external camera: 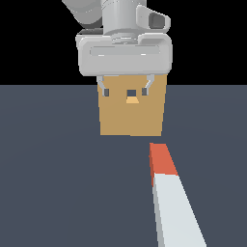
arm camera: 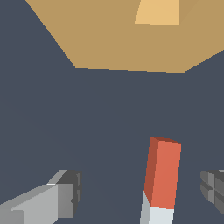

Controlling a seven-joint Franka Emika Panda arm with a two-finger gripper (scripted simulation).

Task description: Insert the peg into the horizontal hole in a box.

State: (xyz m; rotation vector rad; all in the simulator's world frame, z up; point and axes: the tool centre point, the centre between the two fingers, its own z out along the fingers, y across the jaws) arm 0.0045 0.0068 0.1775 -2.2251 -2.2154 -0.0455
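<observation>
A matte, square-section peg, orange-red at one end, lies on the flat floor; the gripper hovers, jaws apart, empty; the plain tan box is blocky.

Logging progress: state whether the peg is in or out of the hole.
Out. The peg lies on the floor, orange end toward the box, clear of the hole; the open gripper holds nothing.

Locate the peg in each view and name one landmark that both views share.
Exterior view: the peg lies on the floor in front of the box, toward the exterior view's right, its orange-red end nearest the box.
Wrist view: the peg shows between the two fingertips, orange-red end toward the box.
Shared landmark: the tan box.
</observation>
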